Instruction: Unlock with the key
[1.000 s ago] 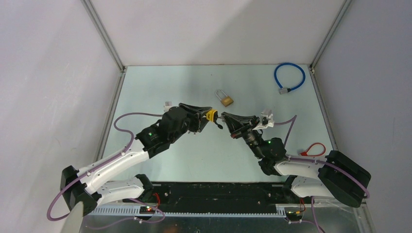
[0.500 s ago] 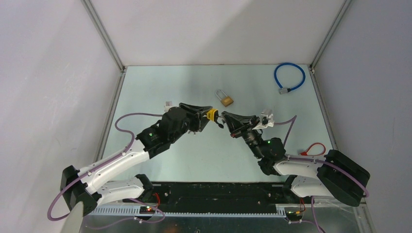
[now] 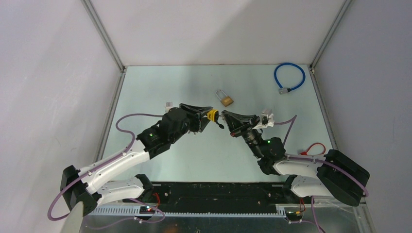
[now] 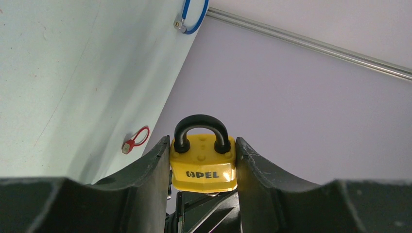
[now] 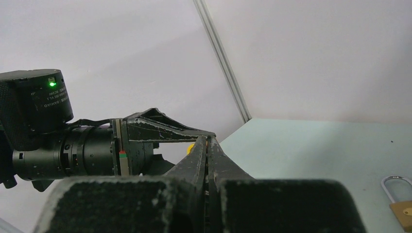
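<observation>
Between the two arms, lifted off the bench point(image 3: 160, 92), hangs the yellow padlock point(image 4: 204, 169). The left pincer point(image 3: 207, 115) pinches its body from both sides, with the black shackle pointing back toward the wrist. The right pincer point(image 3: 225, 116) is pressed together, its tip just beside the yellow padlock; if it pinches something, I cannot tell. A brass padlock point(image 3: 225, 99) lies near, behind the yellow padlock, and a blue cable loop point(image 3: 289, 77) lies well apart from it.

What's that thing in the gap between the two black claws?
A yellow padlock, clamped by the left gripper and facing the right gripper's shut tips. The left wrist view shows it best.
</observation>
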Robot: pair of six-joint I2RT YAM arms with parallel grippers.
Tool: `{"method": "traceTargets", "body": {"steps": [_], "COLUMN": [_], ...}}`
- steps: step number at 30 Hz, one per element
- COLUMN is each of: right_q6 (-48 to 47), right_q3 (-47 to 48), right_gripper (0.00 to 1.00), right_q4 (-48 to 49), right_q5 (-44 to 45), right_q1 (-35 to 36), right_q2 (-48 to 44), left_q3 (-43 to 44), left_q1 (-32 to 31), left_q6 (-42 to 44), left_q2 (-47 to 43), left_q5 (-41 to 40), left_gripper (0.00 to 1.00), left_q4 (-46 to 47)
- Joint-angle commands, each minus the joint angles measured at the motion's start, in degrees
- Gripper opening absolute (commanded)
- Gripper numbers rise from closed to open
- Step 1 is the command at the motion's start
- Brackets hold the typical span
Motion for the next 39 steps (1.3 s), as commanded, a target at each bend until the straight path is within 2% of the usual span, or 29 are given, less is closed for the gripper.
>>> {"method": "traceTargets", "body": {"steps": [1,14,29,39], "right_q6": [-1.4,-0.8,1.0,5.5], "right_q3": [2.4,2.9,3.8,5.0], "right_gripper": [0.0,0.0,0.0,0.0], "right_q4": [3.0,3.2,3.5,3.4], "right_q5": [1.6,1.0,3.0,-1.7], "right_q1": [0.1,0.5,2.3,-0.6], "right_q2": [0.8,3.4,8.9,10.4], "left_q3": [0.4,0.1,-1.4,-1.6], "left_q1": [0.2,0.2,0.2,0.2], "left_q6": [-1.5,-3.0,-6.5,-5.0], "left_q2": [-0.9,-0.7,-3.1,-4.0], "left_q5": [0.3,1.2,-1.3,0.0], "left_gripper": [0.0,0.0,0.0,0.0], "left_q4": [5.0,6.5,13.5,16.9]}}
